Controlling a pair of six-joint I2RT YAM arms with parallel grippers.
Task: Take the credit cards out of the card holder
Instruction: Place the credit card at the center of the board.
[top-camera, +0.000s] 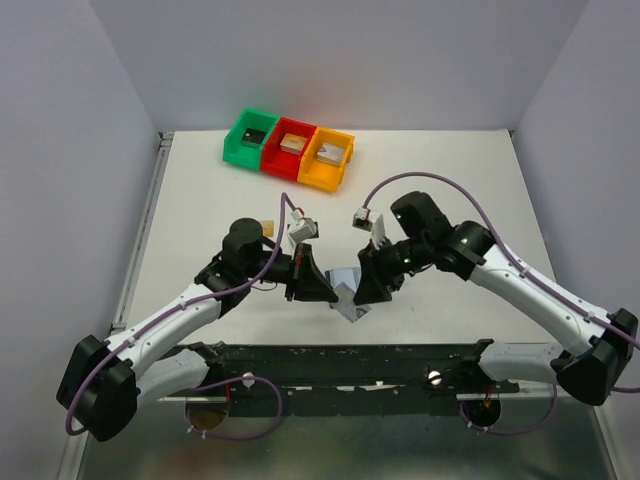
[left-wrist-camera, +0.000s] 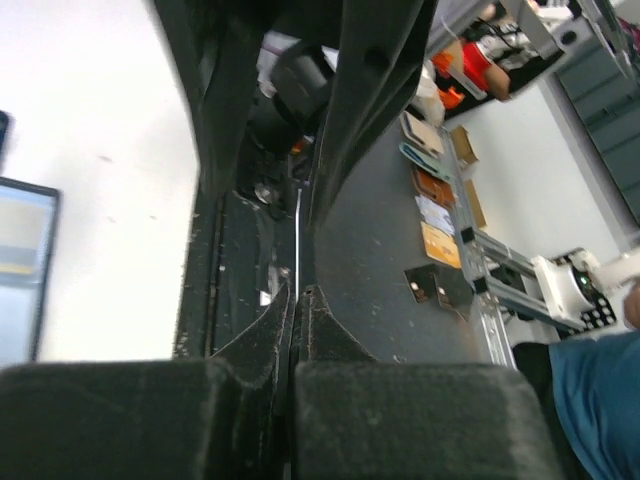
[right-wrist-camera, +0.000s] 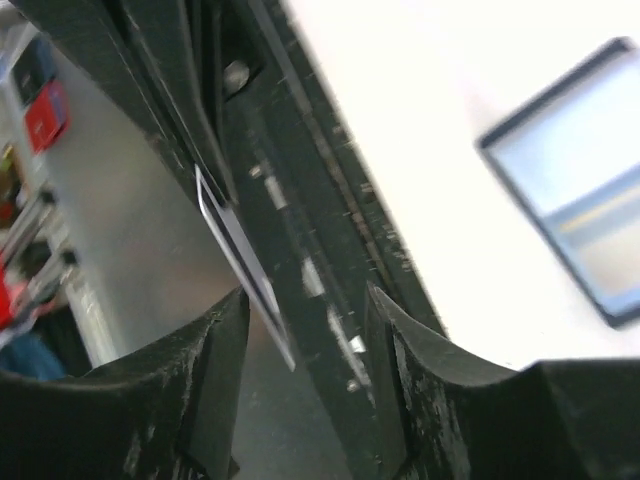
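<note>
Pale card (right-wrist-camera: 245, 255), seen edge-on in the wrist views, is pinched in the closed left hand (top-camera: 325, 288); right hand (top-camera: 368, 290) open.

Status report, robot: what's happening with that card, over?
Left gripper: jaws shut on pale card. Right gripper: jaws open, card between them. Holder flat on table, apart. Nothing in the way.

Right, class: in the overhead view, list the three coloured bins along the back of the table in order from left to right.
green bin → red bin → orange bin
</note>
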